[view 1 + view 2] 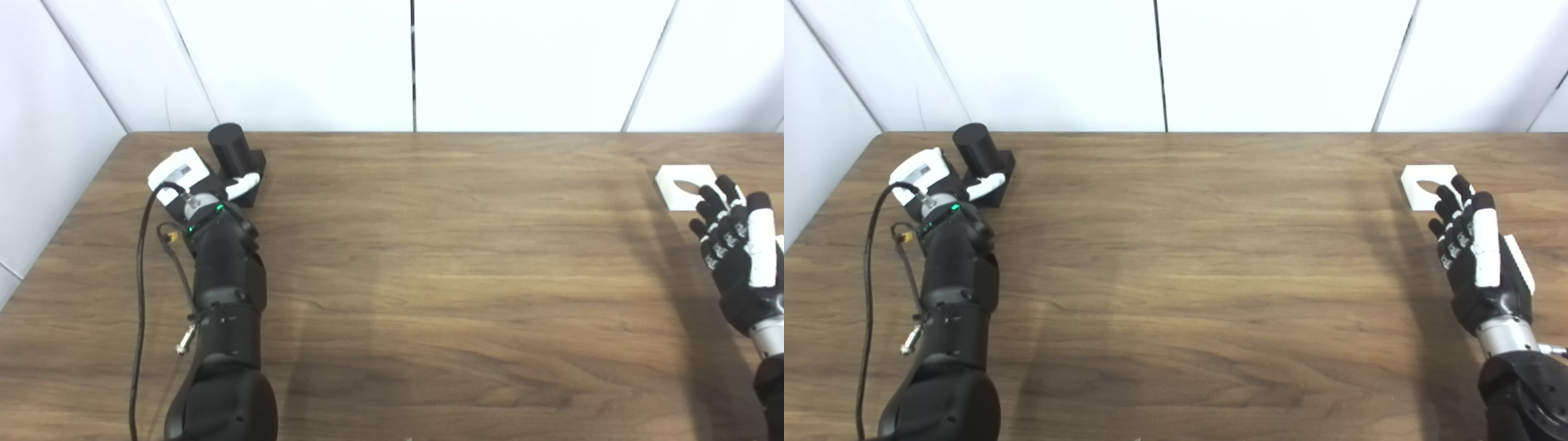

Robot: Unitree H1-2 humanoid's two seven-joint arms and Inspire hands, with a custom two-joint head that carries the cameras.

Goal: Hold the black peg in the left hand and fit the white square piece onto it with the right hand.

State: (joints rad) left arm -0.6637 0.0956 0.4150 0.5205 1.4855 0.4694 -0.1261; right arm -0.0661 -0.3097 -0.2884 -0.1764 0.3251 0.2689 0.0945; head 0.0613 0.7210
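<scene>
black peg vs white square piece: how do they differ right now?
Colour and shape: the black peg is a dark cylinder standing on a block base; the white square piece is a flat slab with a round hole.
Place: peg far left, piece far right.
Contact: the left hand is at the peg; the right hand is open, just short of the piece.
Both rest on the table.

Wooden table (429, 275): black peg (236, 160), white square piece (685, 185)

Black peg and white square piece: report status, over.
Left hand at black cylindrical peg, grip unconfirmed. Right hand open, fingertips over white square piece, still flat on wooden table. Nothing between them.
</scene>
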